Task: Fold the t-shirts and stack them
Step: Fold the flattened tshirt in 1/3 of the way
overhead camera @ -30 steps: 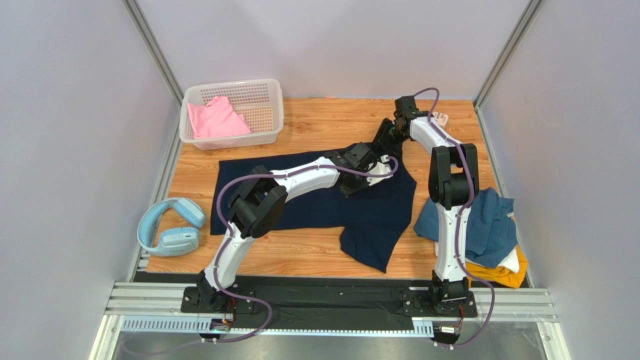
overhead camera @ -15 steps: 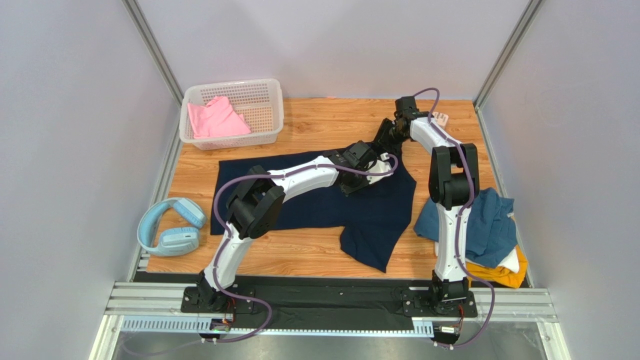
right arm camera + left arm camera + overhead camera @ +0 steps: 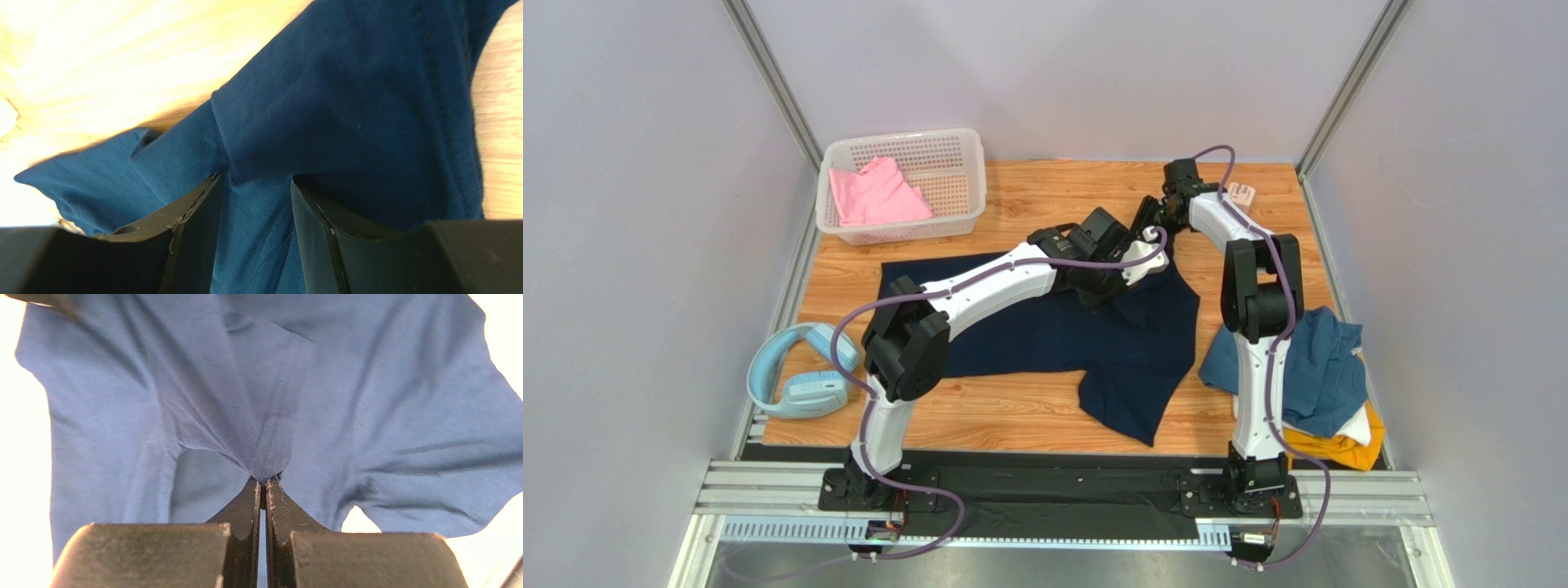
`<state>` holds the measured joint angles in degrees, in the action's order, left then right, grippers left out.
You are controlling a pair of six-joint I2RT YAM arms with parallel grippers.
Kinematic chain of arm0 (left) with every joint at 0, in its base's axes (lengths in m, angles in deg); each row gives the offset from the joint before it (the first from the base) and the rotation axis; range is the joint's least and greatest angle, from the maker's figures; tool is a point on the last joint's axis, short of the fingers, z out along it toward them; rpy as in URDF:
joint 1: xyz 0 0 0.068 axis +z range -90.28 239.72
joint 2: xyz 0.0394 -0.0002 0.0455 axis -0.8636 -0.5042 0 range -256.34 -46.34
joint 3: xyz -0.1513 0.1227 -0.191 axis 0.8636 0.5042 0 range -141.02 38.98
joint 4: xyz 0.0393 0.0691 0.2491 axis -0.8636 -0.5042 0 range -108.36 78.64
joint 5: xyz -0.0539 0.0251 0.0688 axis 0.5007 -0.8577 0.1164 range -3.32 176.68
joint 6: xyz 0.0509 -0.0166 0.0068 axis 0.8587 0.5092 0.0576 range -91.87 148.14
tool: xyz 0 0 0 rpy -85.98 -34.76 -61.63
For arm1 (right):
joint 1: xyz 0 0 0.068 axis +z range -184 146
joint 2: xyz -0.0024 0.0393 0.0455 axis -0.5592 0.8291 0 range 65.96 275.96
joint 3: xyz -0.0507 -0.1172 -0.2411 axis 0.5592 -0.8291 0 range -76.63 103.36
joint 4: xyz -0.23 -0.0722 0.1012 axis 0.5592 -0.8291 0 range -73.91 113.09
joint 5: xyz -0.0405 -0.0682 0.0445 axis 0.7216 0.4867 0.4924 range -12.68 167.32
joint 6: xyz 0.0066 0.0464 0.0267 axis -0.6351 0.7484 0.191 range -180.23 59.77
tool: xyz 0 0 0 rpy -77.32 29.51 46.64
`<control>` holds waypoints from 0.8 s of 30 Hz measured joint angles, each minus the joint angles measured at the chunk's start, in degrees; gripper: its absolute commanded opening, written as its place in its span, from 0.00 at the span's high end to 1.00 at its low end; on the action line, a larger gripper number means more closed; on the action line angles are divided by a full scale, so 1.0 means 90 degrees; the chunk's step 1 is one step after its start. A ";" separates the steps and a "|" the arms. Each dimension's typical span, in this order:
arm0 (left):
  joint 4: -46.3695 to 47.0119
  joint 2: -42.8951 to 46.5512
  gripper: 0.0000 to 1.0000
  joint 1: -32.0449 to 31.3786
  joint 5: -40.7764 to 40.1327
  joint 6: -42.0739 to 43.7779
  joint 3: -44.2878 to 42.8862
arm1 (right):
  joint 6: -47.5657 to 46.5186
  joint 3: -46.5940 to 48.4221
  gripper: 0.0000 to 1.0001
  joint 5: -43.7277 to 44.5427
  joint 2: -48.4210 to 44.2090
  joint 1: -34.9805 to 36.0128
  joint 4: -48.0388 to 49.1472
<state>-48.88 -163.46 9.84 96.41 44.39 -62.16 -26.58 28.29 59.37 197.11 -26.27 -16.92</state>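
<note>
progress is slight, as i judge it: no folded shirt and no stack shows anywhere. navy t-shirt (image 3: 1136,349) lies spread, with wrinkles, across the middle of the top view, one part trailing toward the lower centre. pink tee (image 3: 873,196) sits loose in the white basket (image 3: 959,145) at upper left. teal tee (image 3: 1326,355), white tee (image 3: 1361,426) and mustard tee (image 3: 1347,453) are heaped unfolded at the right edge. all five are left to fold, and the navy one looks to be the shirt in hand.

left gripper (image 3: 265,485) is pressed together, pinching a small peak of navy cloth that tents up from its tips. right gripper (image 3: 255,196) is part spread astride a ridge of the same shirt, not visibly clamping it. in the top view both sit close together at the shirt's upper right corner, so the wrists have little room between them.

wooden table (image 3: 1038,196) shows bare wood above the shirt, between basket and right arm, and a narrower strip below it at lower left. blue headphones (image 3: 803,371) lie on the table's left edge. grey walls stand near on both sides, and the heap overhangs the right rim, so a fold toward the middle or upper middle looks safest.
</note>
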 measured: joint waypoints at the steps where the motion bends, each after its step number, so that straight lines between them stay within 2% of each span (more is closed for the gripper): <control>1: -0.0100 0.0000 0.98 0.0002 0.0121 -0.0012 0.0002 | 0.0000 -0.0005 0.49 -0.0024 0.0000 0.0010 -0.0010; 3: -0.0282 0.0000 0.91 0.0005 0.0384 -0.0007 0.0005 | 0.0000 -0.0010 0.49 -0.0073 0.0000 0.0012 -0.0039; 4: -0.0381 0.0000 0.79 0.0007 0.0568 0.0005 0.0005 | 0.0002 -0.0012 0.49 -0.0092 0.0000 0.0010 -0.0066; 7: -0.0782 0.0005 0.62 0.0005 0.1141 0.0083 0.0017 | -0.0002 -0.0012 0.49 -0.0109 0.0000 0.0010 -0.0085; 9: -0.1015 0.0053 0.58 -0.0032 0.1447 0.0138 0.0131 | -0.0002 -0.0012 0.49 -0.0085 0.0000 0.0002 -0.0061; 11: -0.1209 0.0148 0.47 -0.0049 0.1642 0.0219 0.0376 | -0.0002 -0.0012 0.49 -0.0046 0.0000 -0.0002 -0.0051; 15: -0.1358 0.0529 0.45 0.0036 0.1681 0.0342 0.1018 | -0.0007 -0.0012 0.50 0.0087 -0.0007 -0.0005 -0.0053; 18: -0.1290 0.1020 0.45 0.0386 0.1525 0.0357 0.1399 | -0.0019 -0.0012 0.50 0.0243 -0.0024 -0.0036 -0.0061; 24: -0.0495 0.2004 0.48 0.2030 0.0631 0.0549 0.2147 | -0.0024 -0.0010 0.50 0.0444 -0.0039 -0.0282 -0.0068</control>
<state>-53.34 -145.43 28.11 102.10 49.33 -42.84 -26.80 28.20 63.37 196.76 -28.81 -17.53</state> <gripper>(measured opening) 0.529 0.500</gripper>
